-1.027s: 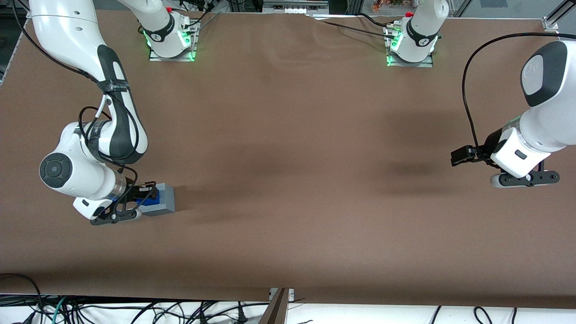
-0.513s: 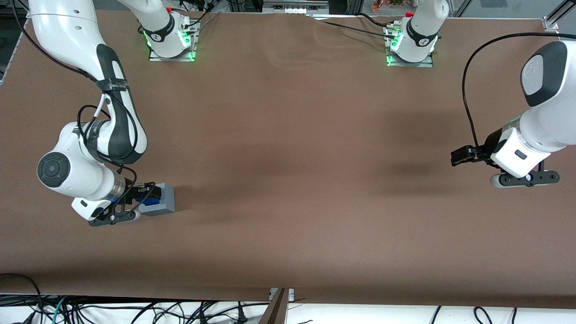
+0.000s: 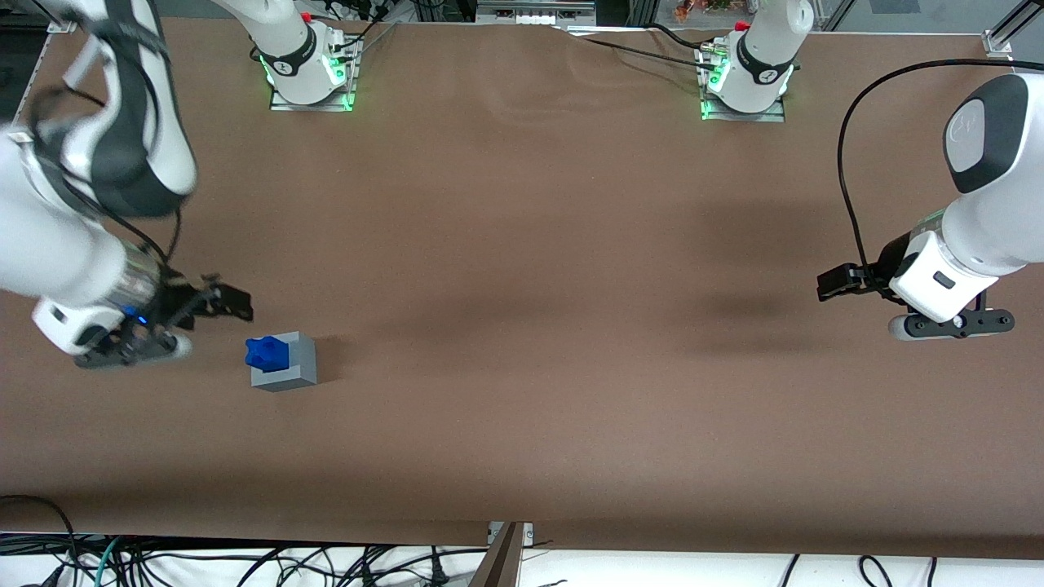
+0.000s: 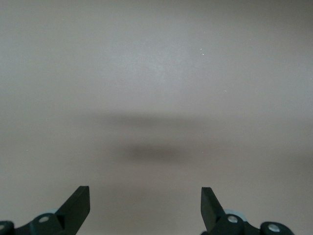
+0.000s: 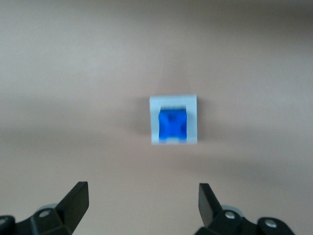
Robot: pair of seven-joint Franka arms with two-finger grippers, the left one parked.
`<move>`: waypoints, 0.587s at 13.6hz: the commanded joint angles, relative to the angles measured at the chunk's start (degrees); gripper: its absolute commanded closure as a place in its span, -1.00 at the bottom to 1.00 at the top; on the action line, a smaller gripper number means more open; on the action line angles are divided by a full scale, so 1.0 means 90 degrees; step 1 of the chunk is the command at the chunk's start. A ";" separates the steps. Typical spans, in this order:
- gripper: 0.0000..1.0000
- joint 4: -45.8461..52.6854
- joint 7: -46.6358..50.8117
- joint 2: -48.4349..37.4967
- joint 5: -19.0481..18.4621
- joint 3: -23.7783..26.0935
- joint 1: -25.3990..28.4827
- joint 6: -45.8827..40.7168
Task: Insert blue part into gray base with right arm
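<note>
Blue part (image 3: 266, 352) sat in gray base (image 3: 295, 364). Claw (image 5: 142, 205) hung wide open, empty, clear above them, toward the working arm's end.

Three cameras: one high at the front, one on each wrist.

Front view: set well above, looking steeply down over the whole brown table (image 3: 522, 244) and both arms. Right wrist view: mounted just above the gripper (image 5: 142, 196), fingers spread wide, facing straight down from fairly near onto the gray base (image 5: 192, 117) holding the blue part (image 5: 173, 123). Shared with the front view: the same gray base (image 3: 298, 359), about four o'clock from the gripper (image 3: 130, 350). Left wrist view: facing down onto the table (image 4: 156, 73).
</note>
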 commanded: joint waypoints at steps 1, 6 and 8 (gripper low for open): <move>-0.98 -0.0401 0.0248 -0.0906 -0.0196 -0.0023 -0.0032 -0.0678; -0.98 -0.1017 0.0249 -0.1464 -0.0460 -0.0034 -0.0022 -0.0621; -0.98 -0.0939 0.0181 -0.1396 -0.0519 -0.0024 -0.0012 -0.0651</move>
